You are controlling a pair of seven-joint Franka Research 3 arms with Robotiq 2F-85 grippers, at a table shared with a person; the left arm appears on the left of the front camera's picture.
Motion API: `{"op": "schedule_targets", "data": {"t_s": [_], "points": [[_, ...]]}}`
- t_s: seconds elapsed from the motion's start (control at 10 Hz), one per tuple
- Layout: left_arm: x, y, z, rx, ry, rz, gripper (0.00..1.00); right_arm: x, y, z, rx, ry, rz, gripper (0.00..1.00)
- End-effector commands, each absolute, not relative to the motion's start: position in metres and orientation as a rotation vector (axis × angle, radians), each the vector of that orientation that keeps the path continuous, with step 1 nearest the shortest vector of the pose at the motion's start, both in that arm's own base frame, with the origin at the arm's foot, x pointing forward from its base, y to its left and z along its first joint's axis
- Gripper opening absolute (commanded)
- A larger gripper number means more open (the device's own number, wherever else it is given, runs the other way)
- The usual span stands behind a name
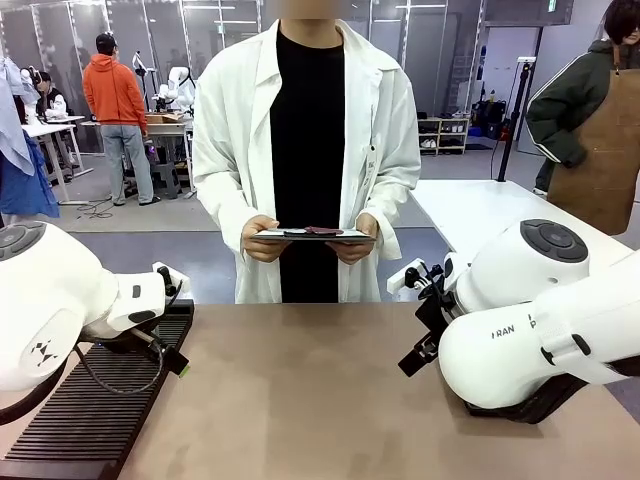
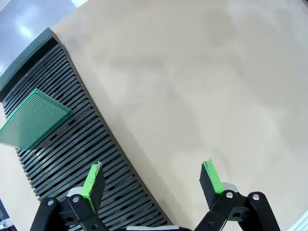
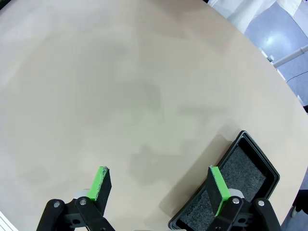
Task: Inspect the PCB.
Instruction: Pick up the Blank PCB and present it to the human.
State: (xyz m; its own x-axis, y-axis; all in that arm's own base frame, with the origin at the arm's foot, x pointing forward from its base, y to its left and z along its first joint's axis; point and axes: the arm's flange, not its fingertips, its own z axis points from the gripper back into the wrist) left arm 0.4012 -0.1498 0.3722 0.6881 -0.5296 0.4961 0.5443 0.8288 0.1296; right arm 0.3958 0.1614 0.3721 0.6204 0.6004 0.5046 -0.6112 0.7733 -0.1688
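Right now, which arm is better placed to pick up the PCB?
Left, probably. The PCB rests on the slotted rack close beside the open left gripper; the open right gripper hangs by the black tray.

Tan table (image 1: 320, 390) — black slotted rack (image 1: 90, 420) left, foam-lined black tray (image 3: 240, 180) right

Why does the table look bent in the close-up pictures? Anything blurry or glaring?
Left wrist view: wide-angle lens bows the black rack into a curve; the PCB looks sharp. Right wrist view: the table edge curves likewise, soft shadows, glare on the floor. Front view: straight lines, even light.
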Motion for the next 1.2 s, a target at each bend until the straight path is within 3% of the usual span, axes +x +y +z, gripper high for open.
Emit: {"op": "schedule_targets", "data": {"t_s": [0.0,0.5,0.6,0.8,1.1], "points": [[0.401,-0.150,0.372,-0.029,-0.546,-0.601,1.00,0.395,0.164,0.372,0.026,-0.572,0.691,1.00],[0.401,-0.150,0.372,-0.029,-0.546,-0.601,1.00,0.395,0.164,0.372,0.026,-0.572,0.691,1.00],[0.398,-0.151,0.392,-0.037,-0.519,-0.601,1.00,0.396,0.161,0.372,0.020,-0.573,0.697,1.00],[0.392,-0.141,0.432,-0.112,-0.418,-0.629,1.00,0.392,0.152,0.408,0.167,-0.508,0.704,1.00],[0.393,-0.087,0.458,-0.453,-0.231,-0.542,1.00,0.389,0.111,0.442,0.485,-0.419,0.659,1.00]]}}
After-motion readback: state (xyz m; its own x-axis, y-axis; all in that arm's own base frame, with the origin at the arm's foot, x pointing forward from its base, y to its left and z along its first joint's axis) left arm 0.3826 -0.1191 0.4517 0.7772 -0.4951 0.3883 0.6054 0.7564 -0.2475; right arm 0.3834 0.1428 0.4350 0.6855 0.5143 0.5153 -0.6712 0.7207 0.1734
